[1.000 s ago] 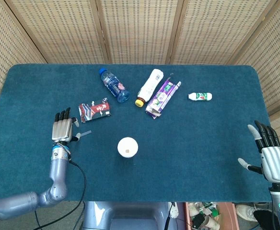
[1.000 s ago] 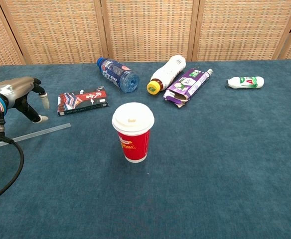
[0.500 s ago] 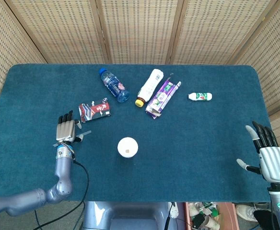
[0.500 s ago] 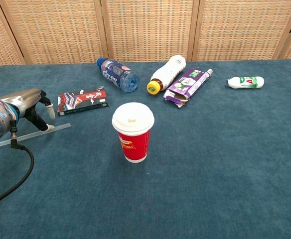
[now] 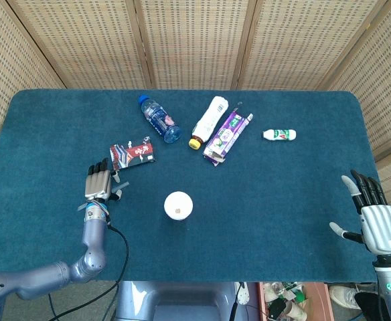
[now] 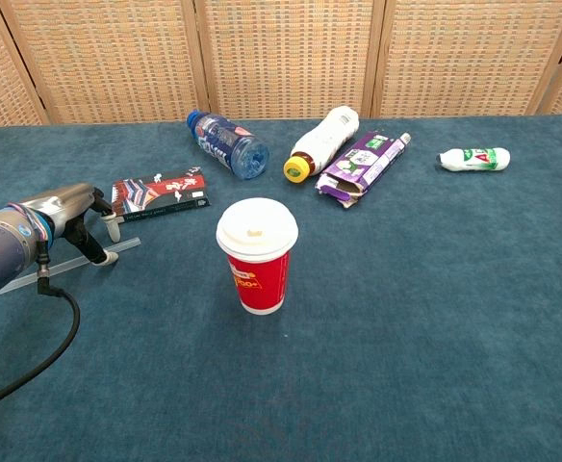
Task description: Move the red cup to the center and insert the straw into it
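our left hand is over the straw, which lies flat on the desk left of the red cup; its fingers curl down around the straw, but we cannot tell whether they pinch it. our right hand sits spread and empty. we judge the straw light, thin, slippery and easily crushed, so we would take it near mid-length. the lidded cup already stands about central.

Red cup white-lidded, blue table, purple carton
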Robot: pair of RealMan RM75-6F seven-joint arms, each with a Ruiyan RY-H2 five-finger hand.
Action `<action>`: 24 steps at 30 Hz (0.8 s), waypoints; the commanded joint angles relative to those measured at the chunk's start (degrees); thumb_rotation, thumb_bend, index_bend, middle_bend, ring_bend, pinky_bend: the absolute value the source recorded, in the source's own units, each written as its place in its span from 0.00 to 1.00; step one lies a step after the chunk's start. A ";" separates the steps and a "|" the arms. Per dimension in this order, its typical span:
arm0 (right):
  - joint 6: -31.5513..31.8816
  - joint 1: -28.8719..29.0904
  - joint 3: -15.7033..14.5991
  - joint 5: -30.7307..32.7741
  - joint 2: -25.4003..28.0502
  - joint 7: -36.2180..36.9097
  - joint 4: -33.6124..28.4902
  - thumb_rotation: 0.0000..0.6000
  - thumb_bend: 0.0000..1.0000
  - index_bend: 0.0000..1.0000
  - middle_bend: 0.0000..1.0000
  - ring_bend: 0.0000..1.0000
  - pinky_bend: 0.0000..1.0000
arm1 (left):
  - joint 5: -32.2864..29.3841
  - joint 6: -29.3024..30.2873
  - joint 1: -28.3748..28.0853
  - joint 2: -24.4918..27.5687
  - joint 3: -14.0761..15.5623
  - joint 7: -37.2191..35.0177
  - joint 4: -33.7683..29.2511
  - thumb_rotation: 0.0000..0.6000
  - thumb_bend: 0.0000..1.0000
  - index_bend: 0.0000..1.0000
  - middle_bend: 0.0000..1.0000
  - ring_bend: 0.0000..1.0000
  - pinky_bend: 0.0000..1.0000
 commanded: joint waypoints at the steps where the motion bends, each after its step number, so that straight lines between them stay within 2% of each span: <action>1: -0.20 -0.05 0.14 -0.11 -0.01 0.16 0.03 1.00 0.00 0.06 0.00 0.00 0.00 | -0.16 -0.65 0.00 0.22 0.07 -0.15 -0.36 1.00 0.32 0.47 0.00 0.00 0.00; 11: -0.87 -0.30 0.62 -0.52 0.08 0.77 -0.03 1.00 0.00 0.06 0.00 0.00 0.00 | 0.45 -1.40 0.18 0.86 1.49 -0.45 -3.09 1.00 0.32 0.48 0.00 0.00 0.00; 24: -1.44 -0.64 1.13 -0.69 0.19 0.79 -0.23 1.00 0.00 0.06 0.00 0.00 0.00 | 4.16 -1.57 0.81 1.91 4.47 -1.71 -7.75 1.00 0.32 0.48 0.00 0.00 0.00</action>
